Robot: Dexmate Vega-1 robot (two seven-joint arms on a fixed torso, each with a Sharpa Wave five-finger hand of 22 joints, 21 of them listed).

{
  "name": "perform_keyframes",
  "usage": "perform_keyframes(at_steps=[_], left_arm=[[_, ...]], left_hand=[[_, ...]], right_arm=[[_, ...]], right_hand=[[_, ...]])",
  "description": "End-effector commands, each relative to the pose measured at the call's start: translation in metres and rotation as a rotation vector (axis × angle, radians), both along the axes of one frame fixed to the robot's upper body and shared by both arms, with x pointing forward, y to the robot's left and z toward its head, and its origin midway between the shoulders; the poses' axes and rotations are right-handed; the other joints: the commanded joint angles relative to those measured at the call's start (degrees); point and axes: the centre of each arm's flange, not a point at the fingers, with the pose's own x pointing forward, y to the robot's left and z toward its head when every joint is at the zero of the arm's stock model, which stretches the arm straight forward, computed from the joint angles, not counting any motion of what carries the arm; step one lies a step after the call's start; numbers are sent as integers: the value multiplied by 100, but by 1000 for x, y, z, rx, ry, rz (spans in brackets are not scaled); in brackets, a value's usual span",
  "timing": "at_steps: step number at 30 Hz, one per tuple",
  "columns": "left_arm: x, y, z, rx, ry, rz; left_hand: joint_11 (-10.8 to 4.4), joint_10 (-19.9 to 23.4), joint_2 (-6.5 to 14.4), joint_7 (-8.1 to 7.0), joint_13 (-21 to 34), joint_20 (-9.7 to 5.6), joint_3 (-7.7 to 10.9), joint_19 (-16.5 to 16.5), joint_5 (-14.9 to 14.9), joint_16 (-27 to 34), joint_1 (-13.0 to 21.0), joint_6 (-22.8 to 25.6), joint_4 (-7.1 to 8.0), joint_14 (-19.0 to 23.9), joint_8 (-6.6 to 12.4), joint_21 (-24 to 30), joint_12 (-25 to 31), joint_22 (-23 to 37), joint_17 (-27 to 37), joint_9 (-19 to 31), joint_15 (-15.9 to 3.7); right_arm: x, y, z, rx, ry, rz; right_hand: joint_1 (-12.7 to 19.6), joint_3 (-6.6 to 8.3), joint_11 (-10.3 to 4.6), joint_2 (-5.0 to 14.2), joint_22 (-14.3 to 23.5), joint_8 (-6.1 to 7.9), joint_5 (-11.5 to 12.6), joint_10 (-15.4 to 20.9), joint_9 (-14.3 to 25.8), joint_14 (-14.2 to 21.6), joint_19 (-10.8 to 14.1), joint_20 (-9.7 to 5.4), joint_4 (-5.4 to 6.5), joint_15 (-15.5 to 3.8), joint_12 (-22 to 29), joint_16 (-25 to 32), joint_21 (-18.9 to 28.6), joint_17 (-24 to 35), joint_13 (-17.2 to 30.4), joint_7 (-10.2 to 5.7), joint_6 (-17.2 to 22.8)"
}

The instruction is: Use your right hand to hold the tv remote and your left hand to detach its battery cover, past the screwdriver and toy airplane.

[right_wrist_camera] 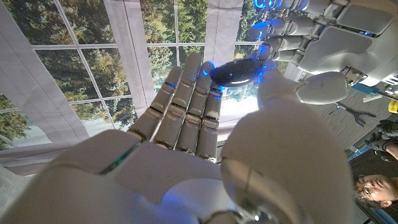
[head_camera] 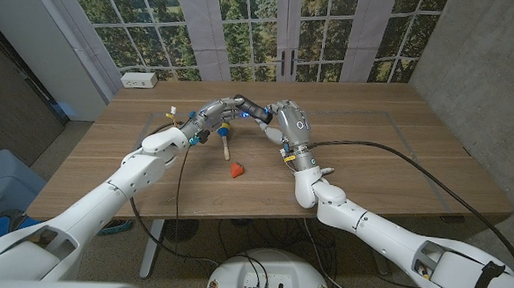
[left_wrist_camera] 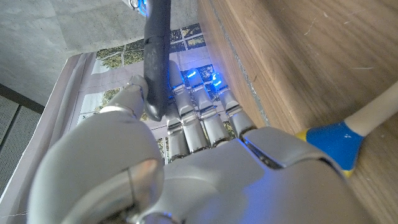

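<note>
The tv remote [head_camera: 252, 109] is held up above the far middle of the table [head_camera: 397, 160], between the two hands and well beyond the red toy airplane [head_camera: 236, 170] and the screwdriver [head_camera: 225, 144] lying nearer. The right hand [head_camera: 291, 124] grips its right end with fingers and thumb closed round it, and the left hand [head_camera: 216, 115] closes thumb against fingers on the left end. As I judge it, the right hand should keep the body rigid while the left thumb presses and slides the cover along the remote's length, not twisting.
</note>
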Motion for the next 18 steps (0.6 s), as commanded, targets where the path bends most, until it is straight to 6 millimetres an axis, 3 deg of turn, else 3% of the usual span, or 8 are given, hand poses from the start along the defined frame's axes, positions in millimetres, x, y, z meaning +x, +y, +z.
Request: perform_keyframes(at_steps=[1, 5, 7, 10, 14, 18], left_arm=[[-3, 3, -2, -69, -28, 12], [-2, 4, -4, -94, -25, 6], [0, 5, -6, -116, -21, -3], [1, 7, -7, -135, -24, 5], [0, 9, -8, -171, -38, 25], [-1, 12, -7, -182, -54, 44]], left_hand=[[-522, 725, 324, 18, 582, -51, 1219, 61, 52, -9, -317, 185, 1324, 171, 1539, 156, 302, 62, 32, 1755, -762], [-487, 844, 322, 23, 585, -50, 1284, 105, 73, 8, -487, 321, 1472, 307, 1653, 269, 322, 101, 49, 1786, -757], [-404, 610, 322, -26, 530, -51, 1337, 99, 89, -9, -626, 309, 1557, 303, 1607, 342, 160, 128, 70, 1671, -747], [-413, 405, 247, -174, 516, -49, 1322, 152, 76, 3, -870, 293, 1628, 333, 1516, 452, 14, 149, 105, 1500, -717], [-394, 172, 168, -341, 479, -31, 1254, 152, 48, -14, -1138, 213, 1598, 329, 1387, 534, -155, 150, 120, 1309, -694], [-414, 116, 141, -351, 482, -23, 1239, 136, 40, -26, -1234, 266, 1564, 338, 1369, 559, -197, 143, 115, 1228, -695]], right_arm=[[1, -1, 0, 9, -1, 3], [2, 0, 0, 10, -3, 3], [2, 0, 1, 10, 0, 1], [3, 0, 1, 10, 2, -3], [5, -1, 1, 10, 4, -5], [6, 0, 1, 9, 5, -4]], right_hand=[[681, 171, -1000, 695, 6, 35, 50, 1040, 13, 53, -37, -109, -16, -715, 21, -42, 67, 46, 40, -653, 650], [678, 174, -999, 695, 5, 36, 51, 1043, 15, 57, -44, -108, -15, -711, 8, -64, 78, 69, 28, -642, 643], [684, 178, -1005, 699, 5, 41, 52, 1035, 22, 70, -47, -107, -19, -717, 13, -70, 84, 84, 46, -641, 641], [677, 175, -1005, 693, 5, 37, 51, 1043, 13, 75, -50, -107, -18, -713, 3, -85, 95, 106, 34, -644, 641], [671, 179, -1009, 698, 4, 37, 52, 1052, 11, 76, -52, -111, -13, -710, 1, -108, 106, 122, 34, -645, 642], [675, 183, -1018, 694, 3, 41, 53, 1047, 12, 79, -60, -113, -19, -715, -5, -129, 116, 143, 37, -643, 643]])
